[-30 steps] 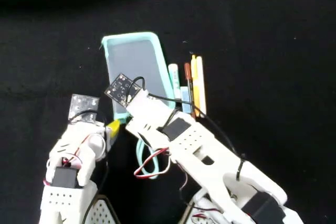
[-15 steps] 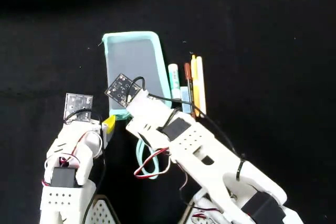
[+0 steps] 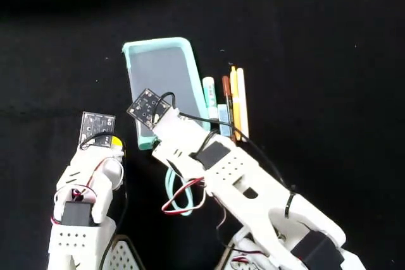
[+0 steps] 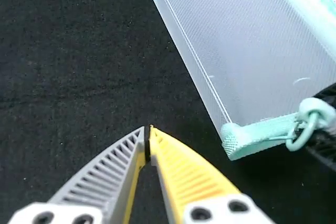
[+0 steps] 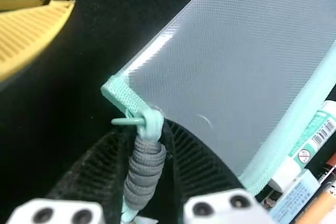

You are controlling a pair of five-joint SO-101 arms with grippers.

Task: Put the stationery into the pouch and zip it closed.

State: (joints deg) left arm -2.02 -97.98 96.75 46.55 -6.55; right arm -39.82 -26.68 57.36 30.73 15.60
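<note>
A mint mesh pouch (image 3: 161,74) lies flat on the black table, and it also shows in the left wrist view (image 4: 247,56) and the right wrist view (image 5: 236,72). Beside it lie several pens (image 3: 231,99), side by side. My right gripper (image 5: 146,134) is at the pouch's near corner, shut on the zip pull (image 5: 150,121) and its grey cord (image 5: 144,169); the high view places this gripper (image 3: 152,140) at that same corner. My left gripper (image 4: 147,132) is shut and holds nothing, hanging over bare table a little left of that corner, its yellow finger (image 3: 115,140) apart from the pouch.
A mint wrist loop (image 3: 172,188) trails from the pouch under the right arm. Black cloth (image 3: 316,61) covers the table, with free room right and left. Pen ends (image 5: 310,135) lie close to the pouch's long edge.
My left gripper has drawn back to the left, away from the pouch's near corner. The right arm and the pouch have kept still.
</note>
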